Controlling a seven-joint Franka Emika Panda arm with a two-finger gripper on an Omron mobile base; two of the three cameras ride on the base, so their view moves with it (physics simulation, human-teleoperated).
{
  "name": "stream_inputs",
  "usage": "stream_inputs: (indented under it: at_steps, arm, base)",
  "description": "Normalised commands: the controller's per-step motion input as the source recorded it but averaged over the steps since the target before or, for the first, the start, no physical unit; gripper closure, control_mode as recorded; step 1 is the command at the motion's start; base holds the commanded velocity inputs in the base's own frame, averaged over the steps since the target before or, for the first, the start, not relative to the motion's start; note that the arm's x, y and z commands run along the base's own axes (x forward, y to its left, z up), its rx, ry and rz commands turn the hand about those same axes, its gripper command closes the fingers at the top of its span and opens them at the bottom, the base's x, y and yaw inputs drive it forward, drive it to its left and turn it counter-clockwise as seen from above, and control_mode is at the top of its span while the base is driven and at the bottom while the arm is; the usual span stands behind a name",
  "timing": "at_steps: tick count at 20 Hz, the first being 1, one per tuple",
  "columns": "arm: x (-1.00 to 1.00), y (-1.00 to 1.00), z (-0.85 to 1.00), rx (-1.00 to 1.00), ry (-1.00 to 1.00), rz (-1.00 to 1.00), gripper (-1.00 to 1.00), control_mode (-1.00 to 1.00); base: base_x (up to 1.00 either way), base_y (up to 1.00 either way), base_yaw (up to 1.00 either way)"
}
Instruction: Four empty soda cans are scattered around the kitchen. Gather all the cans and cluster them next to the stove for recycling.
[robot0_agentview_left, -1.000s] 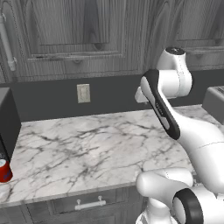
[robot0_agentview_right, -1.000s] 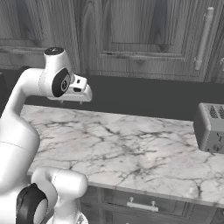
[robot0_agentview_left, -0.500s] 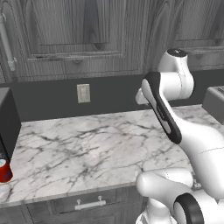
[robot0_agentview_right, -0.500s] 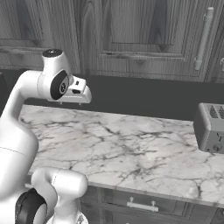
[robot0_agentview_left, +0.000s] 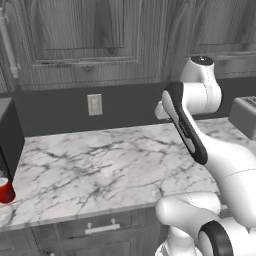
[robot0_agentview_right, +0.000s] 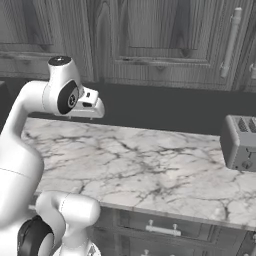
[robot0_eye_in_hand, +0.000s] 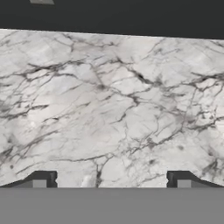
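A marble counter (robot0_agentview_left: 115, 165) is seen beneath dark wood cabinets (robot0_agentview_left: 90, 45), with a dark wall strip behind it carrying a pale outlet plate (robot0_agentview_left: 94, 104). One red soda can (robot0_agentview_left: 6, 190) is stood upright at the far left edge of the counter in the left base view, just beside a dark boxy appliance (robot0_agentview_left: 7, 135) and well apart from the arm. A grey toaster (robot0_agentview_right: 241, 143) is placed at the right end of the counter in the right base view. The white arm is raised above the counter, its wrist held well in front of the back wall. In the hand view the gripper (robot0_eye_in_hand: 111, 180) is seen spread wide, its two dark fingertips (robot0_eye_in_hand: 43, 179) set far apart over bare marble, and nothing is held between them.
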Motion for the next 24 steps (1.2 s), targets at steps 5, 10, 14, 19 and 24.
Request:
stream_inputs:
  at_steps: [5,10,14,19,24]
  arm:
    - [0.0,0.0,0.0,0.0,0.0,0.0,-1.0,1.0]
    - [0.0,0.0,0.0,0.0,0.0,0.0,-1.0,1.0]
    - [0.0,0.0,0.0,0.0,0.0,0.0,-1.0,1.0]
    - [0.0,0.0,0.0,0.0,0.0,0.0,-1.0,1.0]
    - [0.0,0.0,0.0,0.0,0.0,0.0,-1.0,1.0]
  base:
    - [-0.47,-0.02,0.0]
    - [-0.44,0.0,0.0]
    - [-0.26,0.0,0.35]
    - [-0.19,-0.01,0.67]
    - [-0.17,-0.01,0.8]
